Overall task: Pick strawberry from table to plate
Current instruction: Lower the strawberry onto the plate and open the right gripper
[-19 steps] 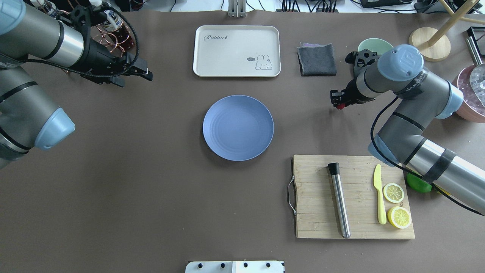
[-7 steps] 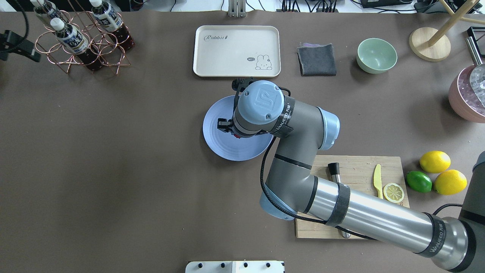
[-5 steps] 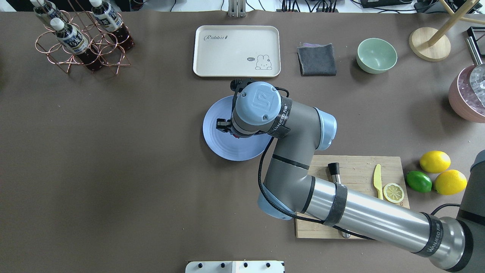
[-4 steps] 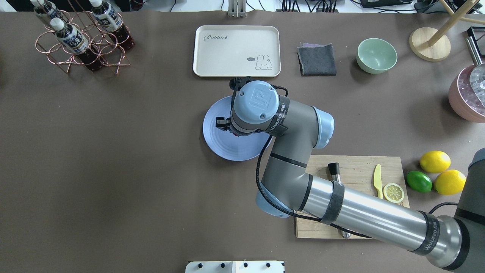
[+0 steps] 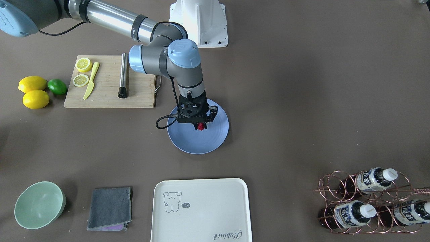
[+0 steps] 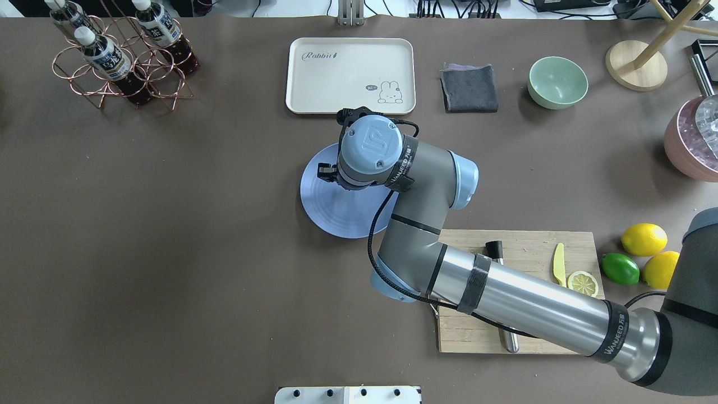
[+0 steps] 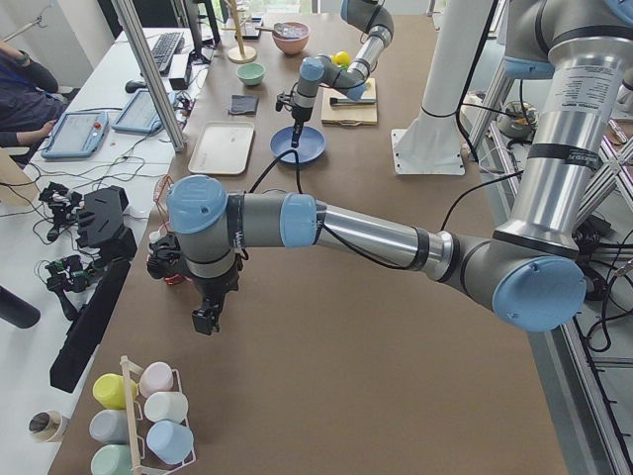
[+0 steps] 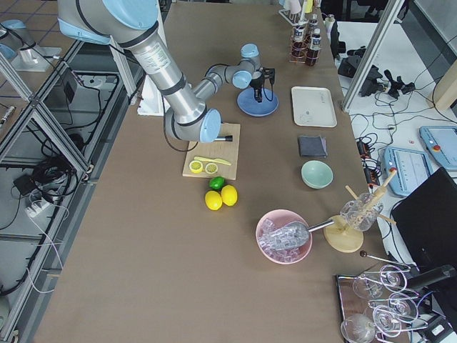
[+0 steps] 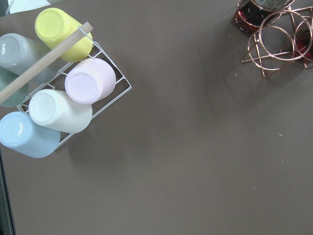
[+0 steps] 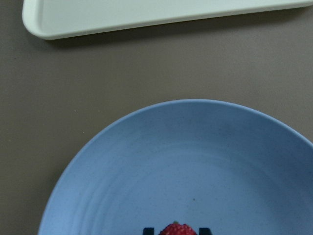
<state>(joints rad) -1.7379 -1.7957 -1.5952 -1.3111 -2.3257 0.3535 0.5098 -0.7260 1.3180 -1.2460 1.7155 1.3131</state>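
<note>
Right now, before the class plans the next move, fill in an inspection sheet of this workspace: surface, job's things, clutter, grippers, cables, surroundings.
Surface: grey-brown table, matte and flat.
Job's things: strawberry over the middle of the blue plate, in the gripper; contact with the plate unclear.
Clutter: cutting board, lemons, green bowl, grey cloth, white tray, racked bottles.
Grippers: right gripper shut on the strawberry; left gripper off to the side, opening cannot be judged.
Cables: black cable loops from the right wrist past the plate's rim.
Surroundings: seated person at a side desk; racked cups.
</note>
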